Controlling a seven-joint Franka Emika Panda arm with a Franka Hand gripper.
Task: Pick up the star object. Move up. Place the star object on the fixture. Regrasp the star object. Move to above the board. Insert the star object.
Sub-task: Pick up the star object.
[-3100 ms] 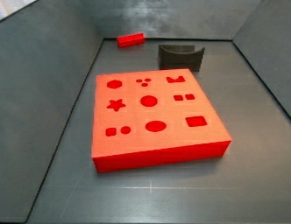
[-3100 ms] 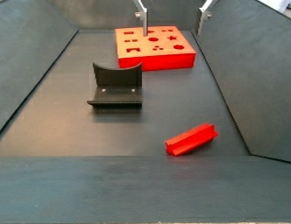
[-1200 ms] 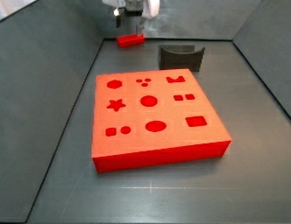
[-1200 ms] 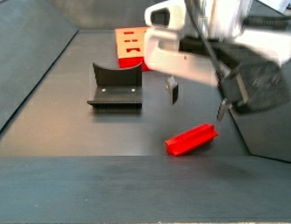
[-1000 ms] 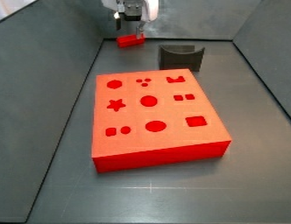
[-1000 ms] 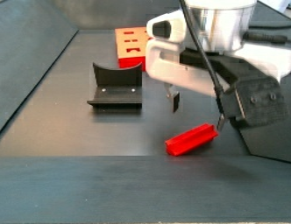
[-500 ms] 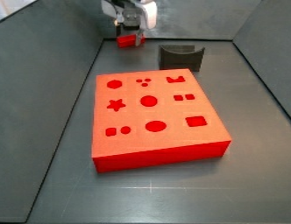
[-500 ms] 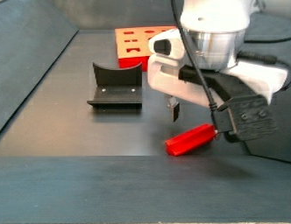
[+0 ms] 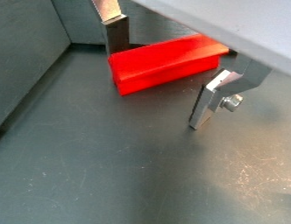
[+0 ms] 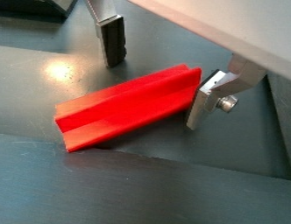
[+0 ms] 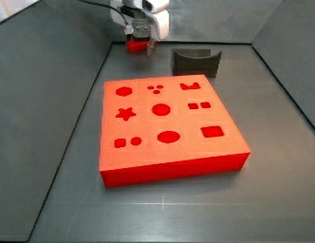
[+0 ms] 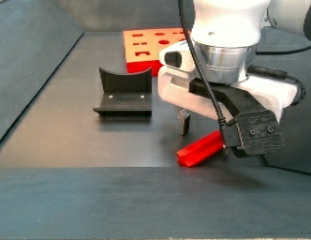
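Observation:
The star object (image 9: 166,61) is a long red bar lying on the dark floor. It shows in both wrist views (image 10: 124,109) and in both side views (image 12: 202,148), partly hidden by the arm in a side view (image 11: 138,44). My gripper (image 9: 159,83) is low over it and open, with one finger on each side of the bar (image 10: 155,92). I see no finger pressing on it. The red board (image 11: 167,123) has a star hole at its left. The fixture (image 12: 125,92) stands empty.
The grey side walls of the enclosure stand close to the star object in a side view (image 12: 277,103). The fixture (image 11: 195,62) also shows behind the board. The board sits at the far end in a side view (image 12: 152,42).
The gripper came into view and moved down over the star object. Its open fingers now straddle the bar. The bar itself has not moved.

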